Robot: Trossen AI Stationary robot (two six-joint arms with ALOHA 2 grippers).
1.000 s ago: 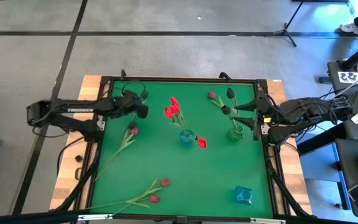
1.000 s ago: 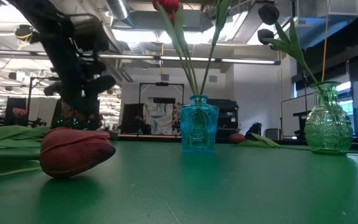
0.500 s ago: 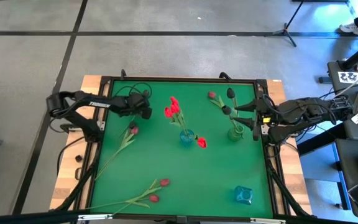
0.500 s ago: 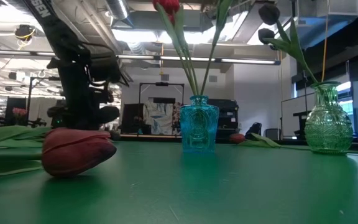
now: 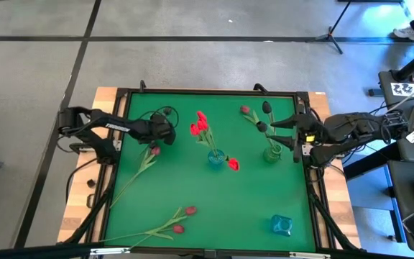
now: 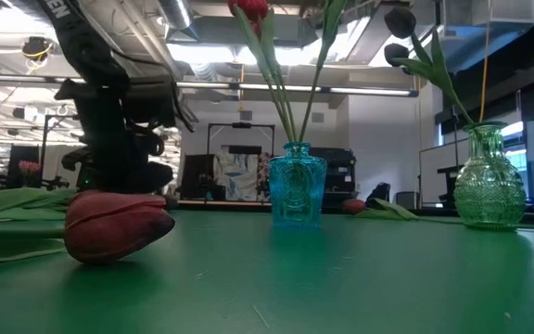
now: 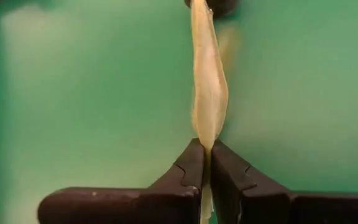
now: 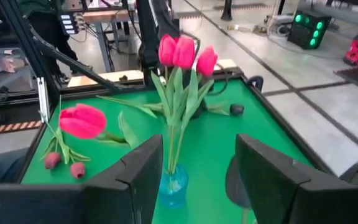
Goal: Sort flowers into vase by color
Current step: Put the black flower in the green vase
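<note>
On the left side of the green table (image 5: pixel 192 208), our left gripper (image 5: pixel 165 134) is down at the mat with its fingers (image 7: pixel 188 171) pinched together on a pale leaf or stem of the tulip (image 5: pixel 153 150) lying there; the wrist view shows the thin blade squeezed right between the pads. From above, that flower's dark head sits just beyond the gripper and its stem trails away toward the near left corner.

We judge this flower to be very light and limp: a thin stem, soft flat leaves, a small head. We expect it to droop and swing once lifted, and the leaf could slide out or bend if the hold is only on the blade. Taking hold on the stem itself, close under the head, would give us better control for steering the stem end down into a vase neck.

Our right gripper (image 5: pixel 296 137) waits at the right edge of the table, beside the clear green vase (image 5: pixel 272 153), its fingers (image 8: pixel 135 180) standing apart with nothing between them. That vase holds dark-headed tulips, while the blue vase (image 5: pixel 215 159) in the middle holds bright red tulips (image 5: pixel 200 126). One red head (image 5: pixel 233 165) lies just beside the blue vase. Two more flowers (image 5: pixel 184 219) lie near the front edge, and a third, blue-green vase (image 5: pixel 281 225) stands near the front right, apparently with no flowers in it.
</note>
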